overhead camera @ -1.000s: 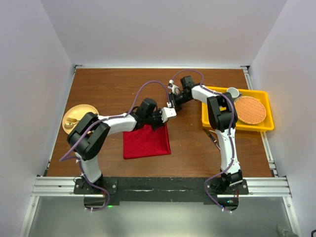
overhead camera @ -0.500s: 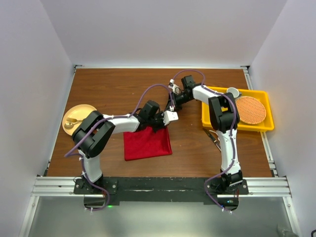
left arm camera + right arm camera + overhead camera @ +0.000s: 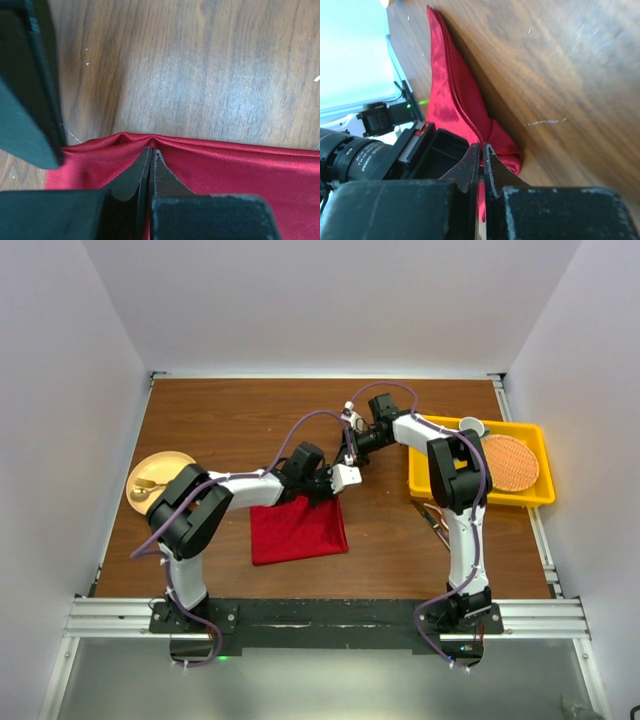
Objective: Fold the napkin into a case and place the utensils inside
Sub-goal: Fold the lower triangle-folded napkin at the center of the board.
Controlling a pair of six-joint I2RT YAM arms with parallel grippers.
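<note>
White walls (image 3: 300, 300) enclose the wooden worktop (image 3: 230, 420); near its middle, left gripper (image 3: 151, 152) and right gripper (image 3: 481, 150) both pinch the napkin (image 3: 297, 528) at its far corner

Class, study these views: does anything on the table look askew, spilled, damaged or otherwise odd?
The deep-red fabric napkin lies slightly skewed, its far edge puckered into a ridge where the left gripper pinches it, jaws shut. Nothing looks spilled or damaged.
</note>
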